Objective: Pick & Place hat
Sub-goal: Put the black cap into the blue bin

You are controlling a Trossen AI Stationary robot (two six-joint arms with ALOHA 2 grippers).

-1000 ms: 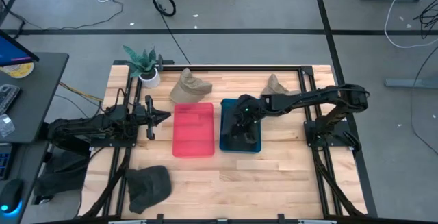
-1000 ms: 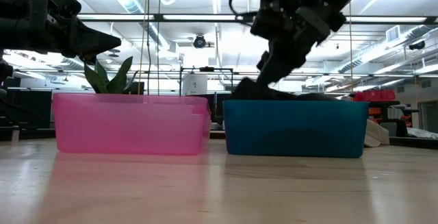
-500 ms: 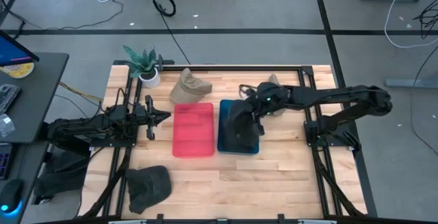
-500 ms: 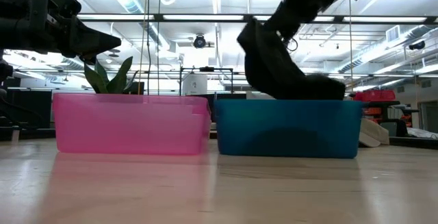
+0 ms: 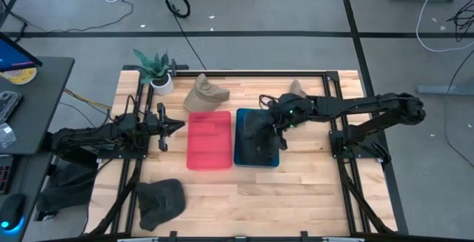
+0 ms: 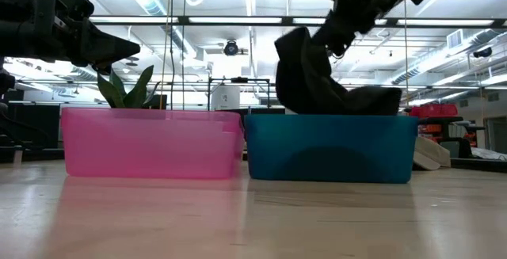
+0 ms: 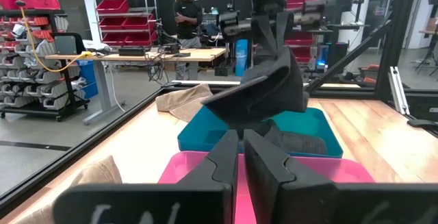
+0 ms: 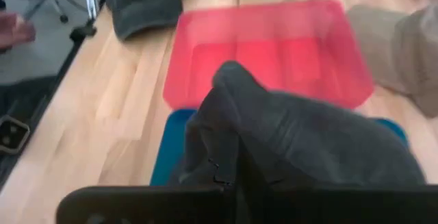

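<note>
A dark grey hat [image 6: 313,81] hangs over the blue bin [image 6: 329,150], with my right gripper [image 6: 339,28] shut on its top; the high view shows the same hat [image 5: 254,129] and gripper [image 5: 276,126] above that bin [image 5: 255,162]. The hat's lower end [image 6: 372,102] lies inside the bin. A pink bin [image 5: 209,140] stands right beside the blue one on its left. My left gripper [image 5: 176,126] waits shut and level at the table's left, touching nothing. The left wrist view looks past my left gripper [image 7: 241,161] at the hat [image 7: 263,97]. My right gripper pinches a raised fold at the hat's top [image 8: 229,142] between its two fingers. The fingers slant down from the table's right. The hat hangs below them, crumpled, with its lower end [image 6: 372,102] resting in the blue bin.
Two tan hats [image 5: 206,94] [image 5: 298,90] lie at the far side of the table, and another dark hat [image 5: 161,201] near the front left. A potted plant [image 5: 155,70] stands at the far left corner. A person [image 7: 186,8] stands in the room beyond.
My right gripper has risen and drawn back toward the table's right, staying shut on the hat. The hat's top has come up out of the blue bin while its lower end stays inside. The blue bin has slid a little toward the pink bin.
</note>
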